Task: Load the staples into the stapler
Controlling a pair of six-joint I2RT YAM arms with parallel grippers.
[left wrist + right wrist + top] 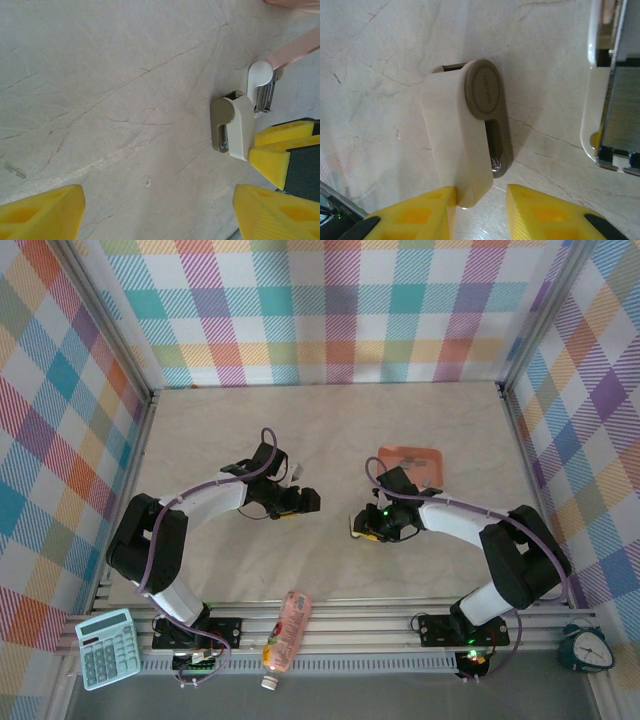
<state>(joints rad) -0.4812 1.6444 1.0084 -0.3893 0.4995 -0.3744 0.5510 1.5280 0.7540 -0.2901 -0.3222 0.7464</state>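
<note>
Cream plastic stapler [460, 140] lies on the pale marble table [380, 60] — right claw [482, 195] apart, straddling its end; left claw [160, 202] wide apart nearby.

The top camera looks steeply down from high at the near edge, far enough off to take in the whole bench [320, 440]. The left wrist camera looks down on the bench from fairly near, past the left pincer [159, 205], with the stapler [237, 127] towards its right side. The right wrist camera sits very close over that same stapler [462, 130], looking past the right pincer [481, 192]. All three views share the stapler [356, 527] and the bench around it.
</note>
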